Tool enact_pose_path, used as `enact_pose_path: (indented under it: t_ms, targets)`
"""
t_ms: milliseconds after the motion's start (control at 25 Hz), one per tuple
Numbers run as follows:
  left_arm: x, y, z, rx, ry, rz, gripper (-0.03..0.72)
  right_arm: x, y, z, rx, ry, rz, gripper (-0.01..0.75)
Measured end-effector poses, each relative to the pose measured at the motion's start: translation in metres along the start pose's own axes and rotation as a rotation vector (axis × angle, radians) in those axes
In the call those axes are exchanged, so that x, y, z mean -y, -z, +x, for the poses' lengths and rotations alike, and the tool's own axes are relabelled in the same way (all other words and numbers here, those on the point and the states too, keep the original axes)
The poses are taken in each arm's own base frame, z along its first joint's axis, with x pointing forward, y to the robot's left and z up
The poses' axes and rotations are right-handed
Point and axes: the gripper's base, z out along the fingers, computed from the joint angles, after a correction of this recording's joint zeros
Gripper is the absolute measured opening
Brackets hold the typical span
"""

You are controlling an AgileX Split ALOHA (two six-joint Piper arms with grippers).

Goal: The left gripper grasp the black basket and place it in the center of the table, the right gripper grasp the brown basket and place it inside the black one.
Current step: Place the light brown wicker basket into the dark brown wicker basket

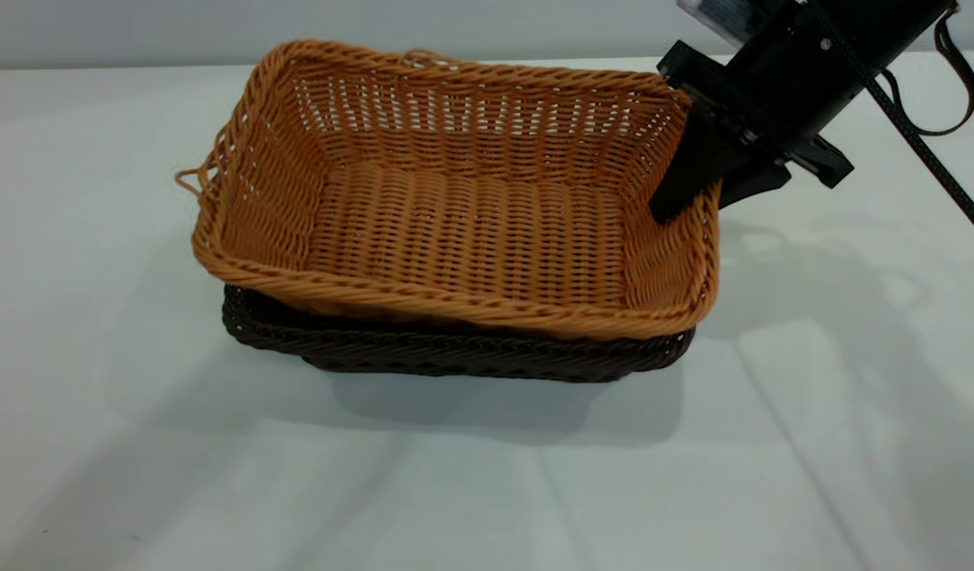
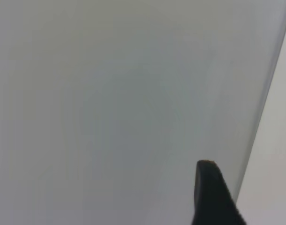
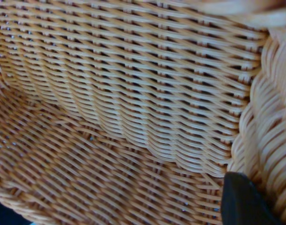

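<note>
The brown basket (image 1: 463,214) sits nested in the black basket (image 1: 455,353) near the middle of the table (image 1: 138,444), slightly askew, so the dark rim shows along the front. My right gripper (image 1: 693,208) straddles the brown basket's right wall, one finger inside and one outside, shut on the rim. In the right wrist view, one fingertip (image 3: 243,201) lies against the brown weave (image 3: 124,108). My left gripper (image 2: 250,201) is out of the exterior view; its wrist view shows one finger (image 2: 210,197) over a bare surface, jaws apart and empty.
White tabletop stretches around the baskets on all sides. The right arm's cable (image 1: 931,159) hangs over the far right of the table.
</note>
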Motion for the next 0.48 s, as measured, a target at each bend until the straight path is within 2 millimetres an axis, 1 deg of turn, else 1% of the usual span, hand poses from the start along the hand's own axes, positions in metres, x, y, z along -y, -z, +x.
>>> enact_pose_path:
  t_ms: [120,200,280,480]
  targets:
    - [0.0016,0.0000,0.0011,-0.012,0.003,0.017,0.360,0.0004,0.0002,-0.0009,0.008,0.002,0.006,0.124]
    - [0.0023,0.0000,0.0016,-0.018,0.003,0.025,0.360,-0.0002,0.0002,-0.0012,0.009,-0.001,0.001,0.192]
    - [0.0026,0.0001,0.0019,-0.020,0.003,0.029,0.360,-0.0011,0.0004,-0.0015,0.010,-0.005,-0.007,0.288]
    - [0.0027,0.0001,0.0020,-0.022,0.003,0.030,0.360,-0.0070,0.0026,-0.0013,-0.021,0.037,-0.051,0.587]
